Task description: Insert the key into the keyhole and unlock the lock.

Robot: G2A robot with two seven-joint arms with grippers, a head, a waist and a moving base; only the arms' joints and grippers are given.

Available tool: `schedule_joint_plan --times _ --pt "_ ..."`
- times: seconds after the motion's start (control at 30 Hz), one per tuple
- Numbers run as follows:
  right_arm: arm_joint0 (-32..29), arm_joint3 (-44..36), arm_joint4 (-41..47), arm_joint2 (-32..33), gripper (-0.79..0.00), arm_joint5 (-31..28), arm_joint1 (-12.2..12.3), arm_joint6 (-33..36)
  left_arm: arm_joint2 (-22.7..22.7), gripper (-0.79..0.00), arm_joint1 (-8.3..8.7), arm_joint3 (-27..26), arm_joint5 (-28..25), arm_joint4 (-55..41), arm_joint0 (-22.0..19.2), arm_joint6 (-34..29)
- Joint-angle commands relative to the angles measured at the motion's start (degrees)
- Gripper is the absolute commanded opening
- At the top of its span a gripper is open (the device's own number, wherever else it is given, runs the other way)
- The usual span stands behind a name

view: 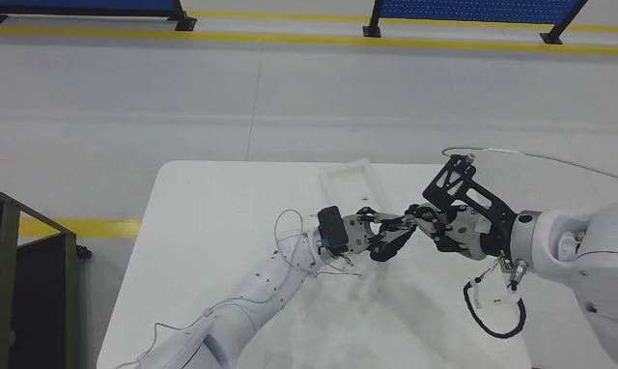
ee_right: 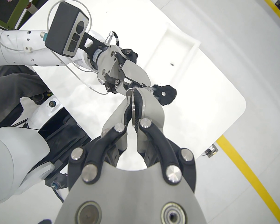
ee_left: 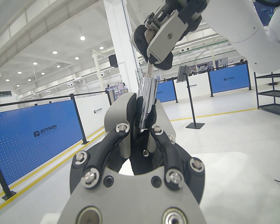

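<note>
While left gripper clamped lock (mid-frame, top view), right gripper pinched key, coaxial, tip at its free end.

We see bright, even light from ceiling lamps, glare whitening the table, and wrist views bowed at their edges.

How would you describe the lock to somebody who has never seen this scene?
Above the white table, the left gripper and the right gripper meet tip to tip. The left gripper holds the lock, a short metal cylinder. The flat key from the right gripper meets its end; nothing else there is round and mirror-bright.
</note>
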Motion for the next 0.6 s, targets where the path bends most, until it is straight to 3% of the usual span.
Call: schedule_joint_plan --times 0.0,0.57 --pt "0.00 0.00 -0.14 -0.04 -0.785 0.14 0.07 -0.08 -0.09 -0.785 -0.04 0.08 -0.06 0.04 0.02 0.02" --pt "0.43 0.00 -1.77 -1.52 -0.785 0.55 0.60 -0.09 -0.30 -0.785 -0.16 0.41 0.68 2.14 -0.31 -0.05"
